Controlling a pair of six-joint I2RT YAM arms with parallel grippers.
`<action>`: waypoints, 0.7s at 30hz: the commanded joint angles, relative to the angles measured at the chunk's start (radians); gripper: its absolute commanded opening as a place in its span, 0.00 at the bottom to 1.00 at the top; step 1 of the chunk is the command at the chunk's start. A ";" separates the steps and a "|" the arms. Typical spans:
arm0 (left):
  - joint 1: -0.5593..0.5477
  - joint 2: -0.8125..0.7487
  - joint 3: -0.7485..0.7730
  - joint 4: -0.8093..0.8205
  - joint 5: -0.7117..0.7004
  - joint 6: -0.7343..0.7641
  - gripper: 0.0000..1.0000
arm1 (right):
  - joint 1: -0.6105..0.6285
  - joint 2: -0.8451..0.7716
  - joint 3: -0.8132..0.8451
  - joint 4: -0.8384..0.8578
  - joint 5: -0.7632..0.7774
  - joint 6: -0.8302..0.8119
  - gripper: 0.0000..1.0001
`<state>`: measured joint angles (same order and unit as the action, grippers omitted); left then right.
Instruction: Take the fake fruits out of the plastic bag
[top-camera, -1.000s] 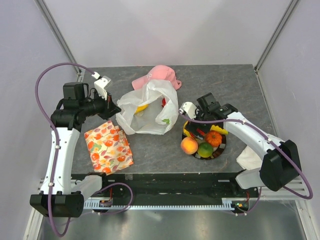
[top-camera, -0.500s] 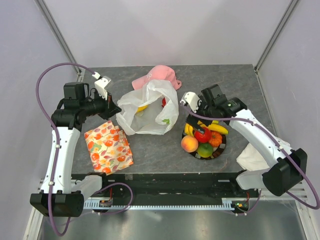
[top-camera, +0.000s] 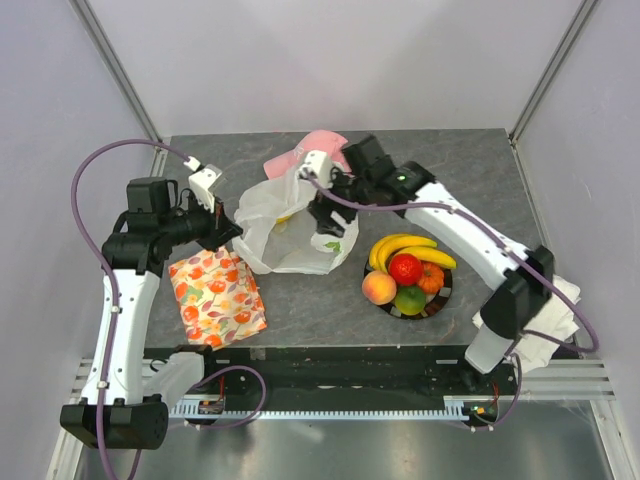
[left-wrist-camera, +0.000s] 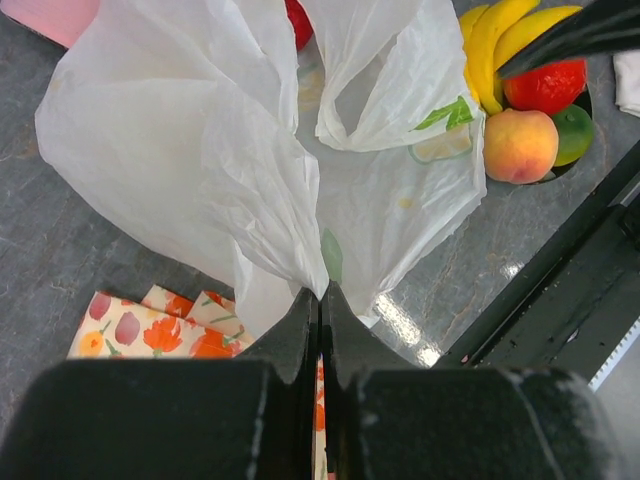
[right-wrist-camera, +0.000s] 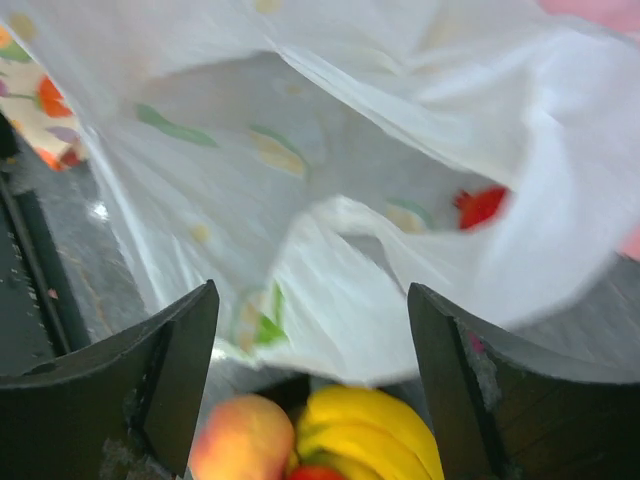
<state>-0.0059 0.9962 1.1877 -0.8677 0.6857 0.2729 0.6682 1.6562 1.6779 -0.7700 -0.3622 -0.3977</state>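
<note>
Since a second ago my right claw (top-camera: 323, 212) has swung away from the dish (top-camera: 441, 304) and now hangs over the mouth of the plastic bag (top-camera: 290, 238), its jaws spread wide with nothing between them. In the right wrist view the bag's crumpled opening lies just beyond the fingers (right-wrist-camera: 190, 340). A red fruit (right-wrist-camera: 481, 205) sits inside the bag toward its far side, and a yellow shape (top-camera: 285, 215) shows near its middle, too hidden for me to name. My left claw (left-wrist-camera: 320, 296) is pressed together on a fold at the bag's left edge, pinching the thin film and holding it up. Just right of the bag, the dish carries bananas (top-camera: 405, 246), a second red fruit (top-camera: 405, 268), a peach (top-camera: 378, 289), a lime (top-camera: 409, 299) and a small orange fruit (top-camera: 431, 277), packed against each other. A pink cap (top-camera: 325, 147) lies behind the bag, touching its far edge. A flowered cloth (top-camera: 215, 295) lies near the bag's front left corner. Well to the right of the bag, past the dish, a white cloth (top-camera: 557, 318) is bunched by the right arm.
</note>
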 joint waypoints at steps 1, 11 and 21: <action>0.004 -0.039 -0.023 -0.025 -0.018 -0.031 0.02 | 0.082 0.169 0.114 0.066 -0.064 0.092 0.79; 0.004 -0.077 -0.071 -0.051 -0.041 -0.008 0.02 | 0.074 0.468 0.305 0.110 0.094 0.213 0.80; 0.004 -0.100 -0.027 -0.166 0.074 0.008 0.01 | 0.021 0.433 0.197 0.083 0.377 0.143 0.84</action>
<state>-0.0059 0.9283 1.1194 -0.9688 0.6880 0.2737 0.7254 2.1548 1.9320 -0.6697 -0.1280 -0.2134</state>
